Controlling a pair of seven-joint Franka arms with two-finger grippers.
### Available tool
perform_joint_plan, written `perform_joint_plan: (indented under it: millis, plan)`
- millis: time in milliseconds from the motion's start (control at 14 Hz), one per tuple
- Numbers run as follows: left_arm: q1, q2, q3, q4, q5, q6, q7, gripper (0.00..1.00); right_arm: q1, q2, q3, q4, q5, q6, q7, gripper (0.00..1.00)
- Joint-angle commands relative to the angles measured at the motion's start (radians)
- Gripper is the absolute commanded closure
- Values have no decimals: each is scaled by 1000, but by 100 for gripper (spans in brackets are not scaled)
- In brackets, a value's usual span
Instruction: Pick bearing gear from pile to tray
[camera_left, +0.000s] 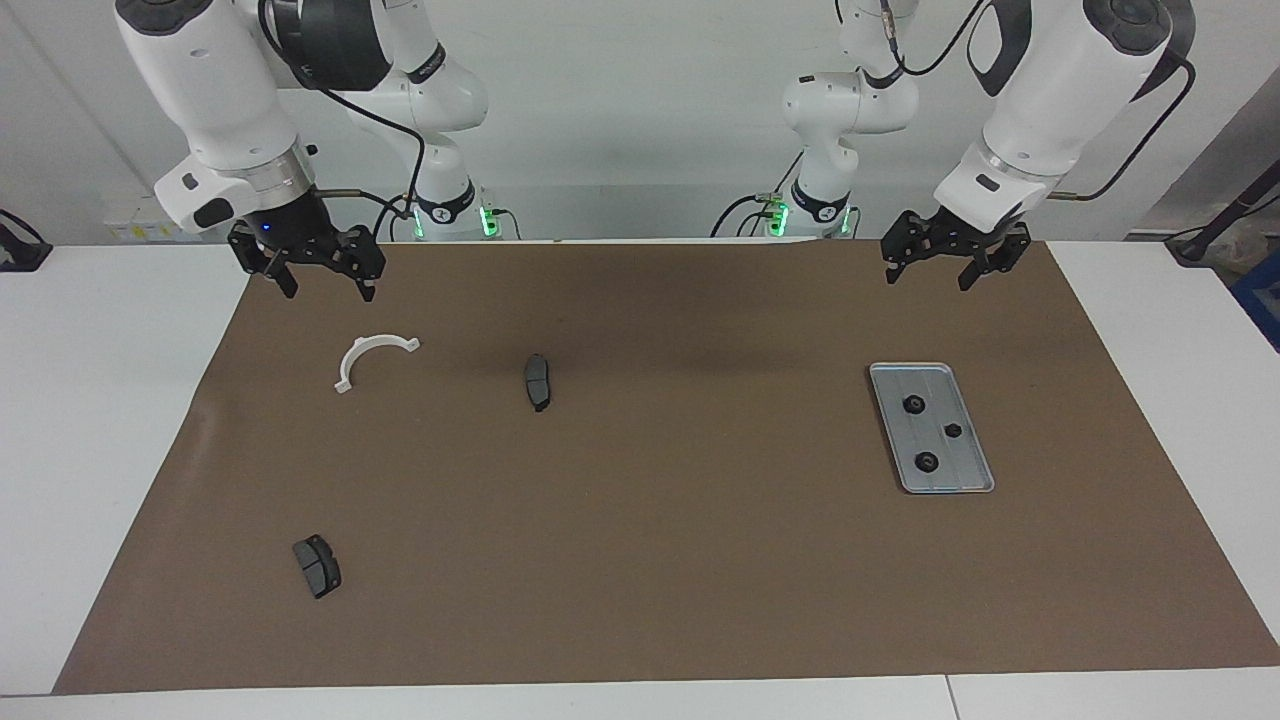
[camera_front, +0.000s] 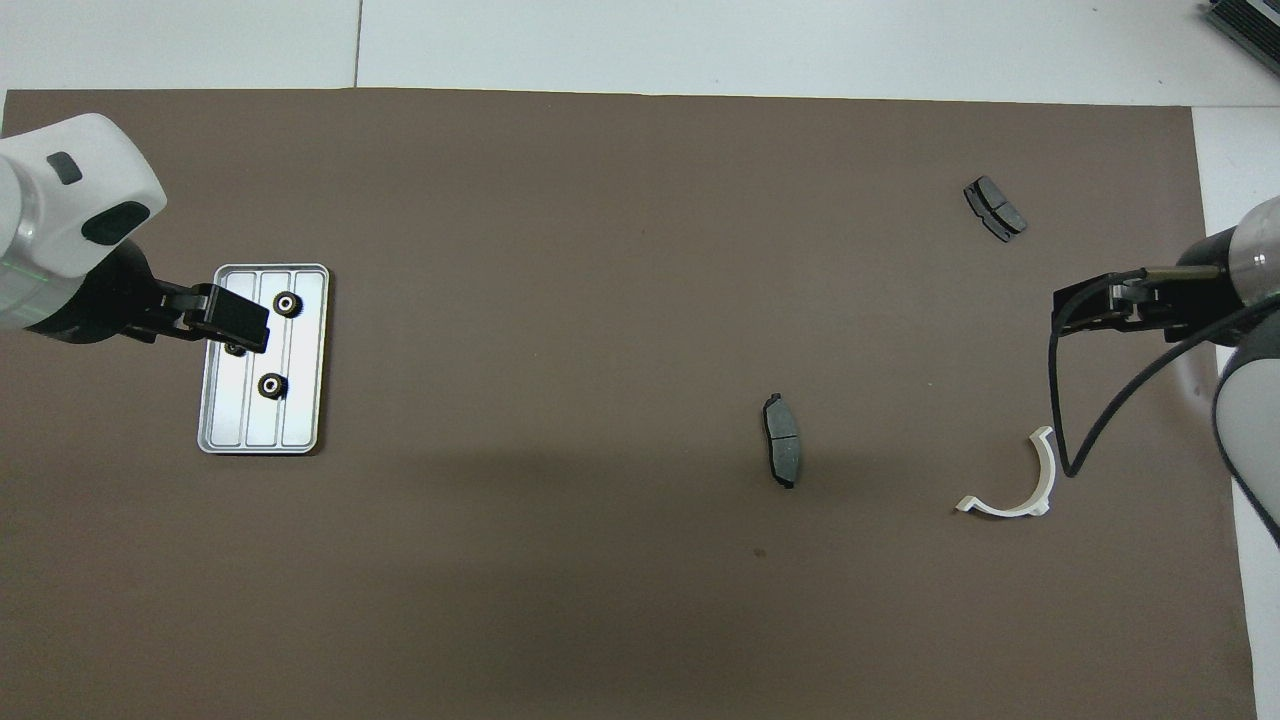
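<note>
tray (camera_left: 975, 470) lies on the brown mat (camera_left: 640, 520) toward the left arm's end of the table. three small black round gears (camera_left: 913, 404) already sit in it: two with pale centres in one lengthwise lane, a plainer dark one (camera_left: 953, 430) in the neighbouring lane.

what is left of the pile is scattered toward the right arm's end: white half-ring bracket (camera_left: 371, 357), one dark grey brake pad (camera_left: 537, 381) near mid-table, a second brake pad (camera_left: 316, 565) farther from the robots. taking the bracket as clock centre in the facing view, the mid-table pad sits at about 3 o'clock and the other pad at about 6 o'clock. no loose gear visible on the mat.

left gripper (camera_left: 941, 258): raised, empty, fingers spread wide. in the facing view it hangs at about 12 o'clock from the tray, over the mat between tray and robots. in the overhead view it overlaps the tray rim and partly covers the plainer gear, but that is height only, no contact.

right gripper (camera_left: 318, 268): waits, raised over the mat corner by its own base, at about 11 o'clock from the bracket, fingers apart, nothing held.

judgement: transfer looks done or nearly so. doing it well from here:
- check the mat for a stray gear before ending.
- keep the left gripper high when crossing the tray; a low pass could knock the gears or shift the light tray.
- leave bracket and pads alone; they are not gears.
</note>
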Motion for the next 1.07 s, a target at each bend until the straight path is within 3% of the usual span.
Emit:
perform_joint_plan:
  millis: [0, 1003]
  plan:
    - [35, 4, 3, 7, 15, 7, -2, 0, -7, -13, 3, -18, 3, 10, -18, 0]
    - [42, -13, 4, -49, 76, 96, -8, 0, -7, -15, 3, -18, 3, 10, -18, 0]
